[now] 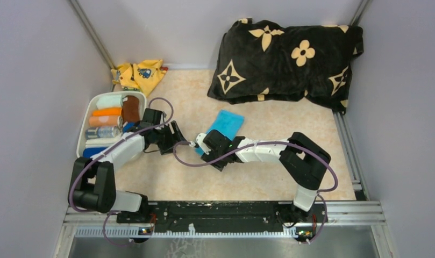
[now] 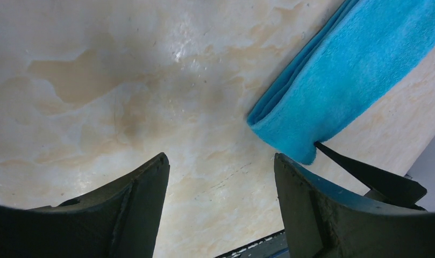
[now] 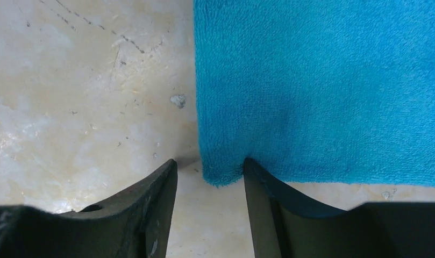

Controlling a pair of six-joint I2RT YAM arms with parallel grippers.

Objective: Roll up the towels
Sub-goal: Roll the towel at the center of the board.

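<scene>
Though obscure overhead, towel [image 3: 322, 86] between jaws

The towel [image 3: 322, 80] is fuzzy, matt terry cloth. The table [image 2: 123, 80] is smooth, marbled, faintly glossy, with fine scratches. The left gripper [image 2: 220, 161] has matt, grainy black fingers [image 2: 123, 215]. The far-right pillow [image 1: 290, 59] is soft cloth.

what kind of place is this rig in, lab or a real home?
Likely a lab test cell staged for household chores: plain grey wall panels on aluminium framing enclose a marble-patterned tabletop, with a white bin of rolled towels and a black floral pillow.
</scene>
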